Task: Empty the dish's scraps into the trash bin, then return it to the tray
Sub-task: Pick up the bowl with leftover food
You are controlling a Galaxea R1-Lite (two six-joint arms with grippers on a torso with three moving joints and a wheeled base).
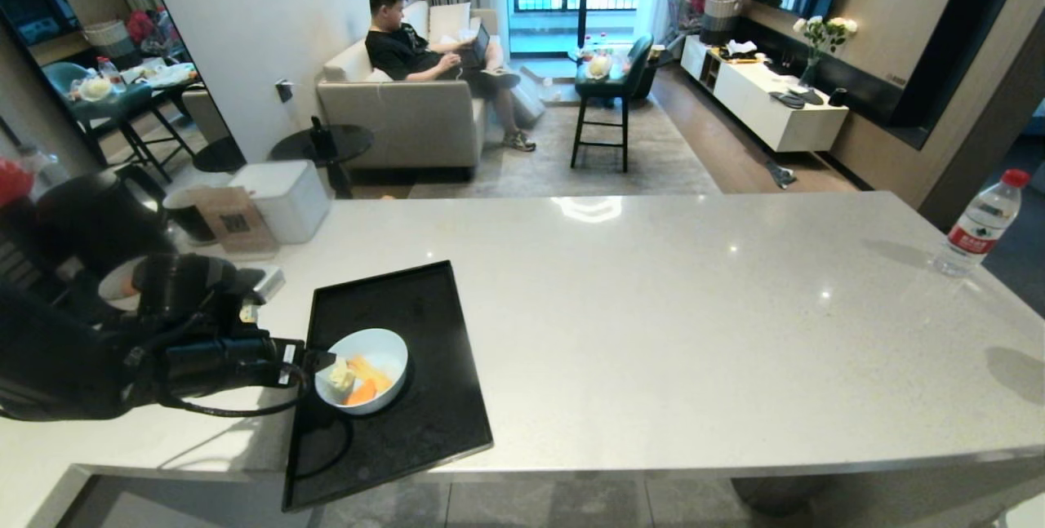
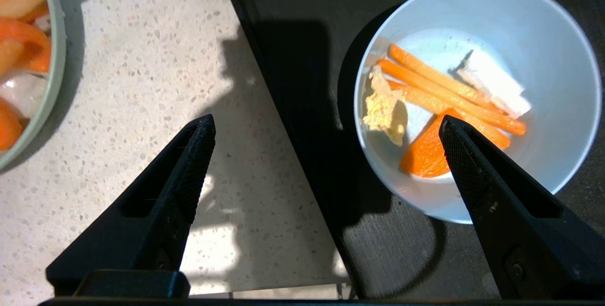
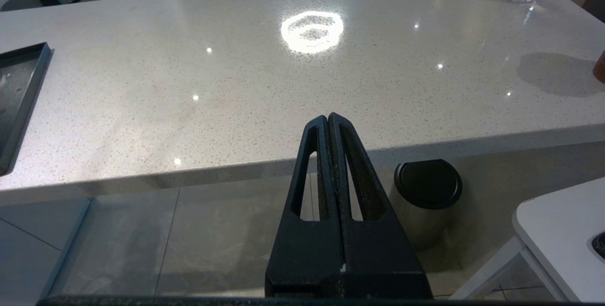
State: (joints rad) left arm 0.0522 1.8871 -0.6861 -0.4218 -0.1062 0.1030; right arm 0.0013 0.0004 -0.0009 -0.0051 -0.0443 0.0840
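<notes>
The dish, a small white bowl, sits on the black tray near the counter's front left. In it lie the scraps: orange carrot sticks, a white piece and a yellowish lump. My left gripper is open and reaches in from the left, low over the tray's left edge. One finger is over the dish's inside; the other is over bare counter. It holds nothing. The trash bin, dark and round, stands beyond the counter's far left, partly hidden. My right gripper is shut and empty, parked up high just off the counter's front edge.
A greenish plate of carrot sticks sits just left of the tray. A white box and a brown paper bag stand by the trash bin. A water bottle is far right. A lidded metal bin stands under the counter. A person sits on the sofa.
</notes>
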